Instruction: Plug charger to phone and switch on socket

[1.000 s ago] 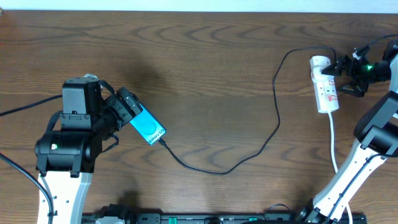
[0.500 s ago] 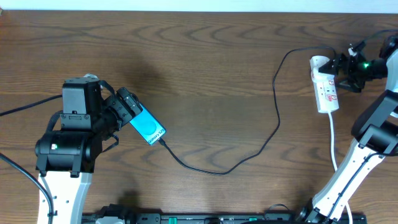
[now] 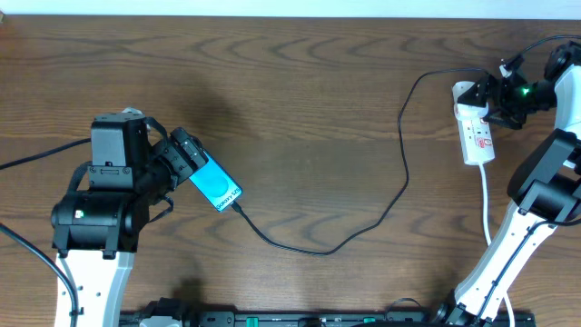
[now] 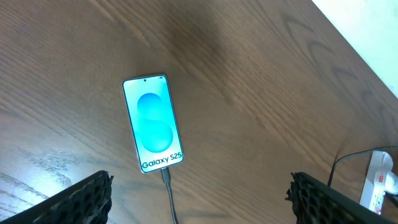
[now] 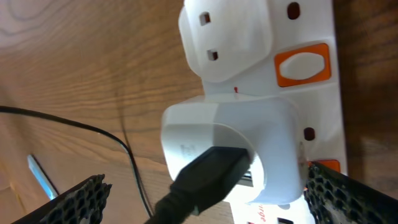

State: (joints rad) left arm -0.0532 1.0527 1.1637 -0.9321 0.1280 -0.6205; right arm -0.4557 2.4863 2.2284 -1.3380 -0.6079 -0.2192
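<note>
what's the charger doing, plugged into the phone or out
In. The left wrist view shows the charger running straight into the bottom edge of the phone, with no gap visible.

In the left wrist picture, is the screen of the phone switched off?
No, the phone has a bright cyan screen, with the black words "Galaxy S25" near its lower end.

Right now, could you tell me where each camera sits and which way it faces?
Overhead: above the table, facing straight down; left arm, right arm, phone, charger, socket.
Left wrist: above the phone, facing down; left jaws at bottom corners.
Right wrist: close against the socket; right jaws at bottom corners.
Shared: overhead and left wrist both show the phone.
</note>
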